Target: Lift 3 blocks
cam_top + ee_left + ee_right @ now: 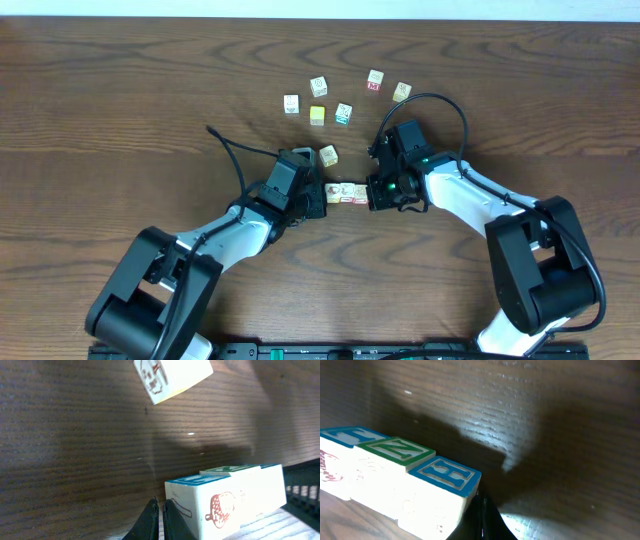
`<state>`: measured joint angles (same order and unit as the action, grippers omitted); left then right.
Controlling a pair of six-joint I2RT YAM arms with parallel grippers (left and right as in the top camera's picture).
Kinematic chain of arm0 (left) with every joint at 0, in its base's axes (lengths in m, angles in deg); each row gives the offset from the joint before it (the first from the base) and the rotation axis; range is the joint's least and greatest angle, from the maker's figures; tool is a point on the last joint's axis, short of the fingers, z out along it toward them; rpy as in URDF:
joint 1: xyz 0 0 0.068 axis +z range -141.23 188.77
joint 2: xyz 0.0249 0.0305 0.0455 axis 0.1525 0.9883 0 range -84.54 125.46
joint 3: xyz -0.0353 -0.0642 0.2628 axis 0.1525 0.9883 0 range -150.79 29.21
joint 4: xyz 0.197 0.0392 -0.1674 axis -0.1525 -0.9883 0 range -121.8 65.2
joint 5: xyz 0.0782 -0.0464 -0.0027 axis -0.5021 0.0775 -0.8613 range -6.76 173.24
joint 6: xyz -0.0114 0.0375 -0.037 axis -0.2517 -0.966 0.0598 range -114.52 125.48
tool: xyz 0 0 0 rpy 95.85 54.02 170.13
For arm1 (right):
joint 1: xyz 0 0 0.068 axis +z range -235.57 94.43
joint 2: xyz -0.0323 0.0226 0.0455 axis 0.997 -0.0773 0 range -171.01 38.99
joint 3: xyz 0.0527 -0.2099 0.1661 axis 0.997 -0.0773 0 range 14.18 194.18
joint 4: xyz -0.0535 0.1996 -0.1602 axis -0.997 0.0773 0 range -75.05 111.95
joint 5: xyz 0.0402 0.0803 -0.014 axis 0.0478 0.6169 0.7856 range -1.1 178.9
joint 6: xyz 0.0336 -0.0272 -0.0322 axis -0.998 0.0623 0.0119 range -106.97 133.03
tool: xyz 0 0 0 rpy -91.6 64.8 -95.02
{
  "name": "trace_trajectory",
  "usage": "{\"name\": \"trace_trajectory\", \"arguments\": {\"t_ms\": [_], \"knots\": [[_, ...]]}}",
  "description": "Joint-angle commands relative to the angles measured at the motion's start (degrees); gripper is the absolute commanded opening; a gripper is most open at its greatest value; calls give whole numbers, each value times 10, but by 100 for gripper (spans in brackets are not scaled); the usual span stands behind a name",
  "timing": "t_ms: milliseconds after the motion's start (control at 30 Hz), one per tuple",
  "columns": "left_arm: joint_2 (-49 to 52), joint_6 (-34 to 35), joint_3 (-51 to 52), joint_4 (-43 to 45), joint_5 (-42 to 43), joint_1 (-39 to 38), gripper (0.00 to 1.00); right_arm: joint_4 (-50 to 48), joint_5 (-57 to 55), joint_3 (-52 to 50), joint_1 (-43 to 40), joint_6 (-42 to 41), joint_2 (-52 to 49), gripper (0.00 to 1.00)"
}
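Three blocks [347,191] form a tight row between my two grippers, end to end. The left gripper [320,196] is shut and its closed tips [160,503] press against the near block [200,507], which has an acorn picture. The right gripper [374,190] is also shut, and its tips [481,505] push on the far end block [440,492], marked H. Beside that one are a green N block [390,467] and a blue-topped block [342,452]. A dark shadow lies on the wood right against the row.
Several loose cubes lie on the dark wooden table [120,100] behind the grippers: one [328,154] just beyond the row, also in the left wrist view [170,377], a yellow one [317,115], a teal-marked one [343,113], and others [375,80] farther back.
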<state>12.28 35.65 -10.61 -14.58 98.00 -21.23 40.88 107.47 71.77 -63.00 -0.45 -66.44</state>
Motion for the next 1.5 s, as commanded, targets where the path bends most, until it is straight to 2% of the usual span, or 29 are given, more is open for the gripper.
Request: {"name": "trace_trajectory", "arguments": {"t_ms": [0, 300, 1467], "knots": [[-15, 3, -13, 7, 43, -7, 7, -1, 52, 2, 8, 9, 21, 1], [-15, 3, -13, 6, 38, -28, 7, 0, 50, 2, 8, 9, 21, 1], [-37, 3, -15, 6, 37, -29, 7, 9, 35, 9, 8, 9, 40, 1]]}}
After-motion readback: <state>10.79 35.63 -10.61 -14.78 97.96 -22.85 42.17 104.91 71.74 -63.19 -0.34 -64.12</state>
